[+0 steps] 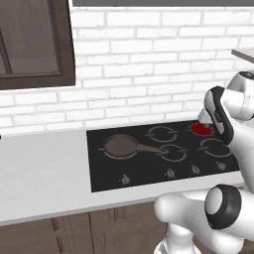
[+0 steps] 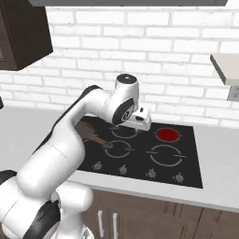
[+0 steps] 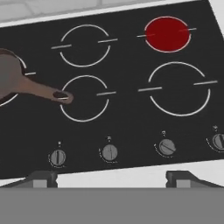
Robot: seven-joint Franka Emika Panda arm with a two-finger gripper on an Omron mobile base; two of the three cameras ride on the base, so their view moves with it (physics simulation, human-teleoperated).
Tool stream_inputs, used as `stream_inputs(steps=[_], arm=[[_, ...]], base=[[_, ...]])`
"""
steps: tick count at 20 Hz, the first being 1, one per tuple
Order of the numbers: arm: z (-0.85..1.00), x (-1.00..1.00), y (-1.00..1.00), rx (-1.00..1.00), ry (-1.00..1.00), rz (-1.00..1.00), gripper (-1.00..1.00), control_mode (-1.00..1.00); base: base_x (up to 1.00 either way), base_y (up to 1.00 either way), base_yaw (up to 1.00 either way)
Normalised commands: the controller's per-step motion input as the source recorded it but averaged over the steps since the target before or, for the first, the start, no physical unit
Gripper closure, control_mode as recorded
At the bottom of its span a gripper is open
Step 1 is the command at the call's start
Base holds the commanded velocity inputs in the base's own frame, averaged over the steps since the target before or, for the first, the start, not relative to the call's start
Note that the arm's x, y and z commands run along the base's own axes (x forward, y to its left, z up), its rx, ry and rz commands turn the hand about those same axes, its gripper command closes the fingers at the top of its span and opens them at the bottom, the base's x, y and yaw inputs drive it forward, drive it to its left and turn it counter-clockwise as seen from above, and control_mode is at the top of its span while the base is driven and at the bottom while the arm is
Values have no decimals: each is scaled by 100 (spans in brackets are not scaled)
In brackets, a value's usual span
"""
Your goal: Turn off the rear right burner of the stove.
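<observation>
The gripper point(image 3: 112, 179) hangs above the front edge of the stove point(image 3: 127, 118), fingers spread wide and holding nothing. The rear right burner point(image 3: 167, 34) glows red, far ahead and to the right. The stove is flat, shiny black glass with round grey knobs point(image 3: 166, 147).

Base views flank stove point(image 1: 149, 163); hand view seemingly overhead.

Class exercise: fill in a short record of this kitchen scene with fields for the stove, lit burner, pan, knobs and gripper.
stove: black glass cooktop set in a pale counter
lit burner: rear right burner glowing red
pan: brown pan on the left ring, handle pointing right
knobs: five grey knobs along the front edge
gripper: gripper above the front edge, open, holding nothing
</observation>
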Motion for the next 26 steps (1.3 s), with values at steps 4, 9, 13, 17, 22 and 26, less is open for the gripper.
stream_inputs(steps=[4,9,13,17,22,26], arm=[[-56,-3,-78,0,-1,32,-100,-100],[-55,-4,-57,-1,1,38,-100,-100],[-71,0,-26,-11,11,34,-100,-100],[-58,0,-9,-10,10,29,-100,-100],[-44,-2,0,-10,8,18,-100,-100],[-24,0,0,-1,5,0,-100,-100]], base=[[0,0,0],[0,0,0],[0,0,0],[0,0,0],[0,0,0],[0,0,0]])
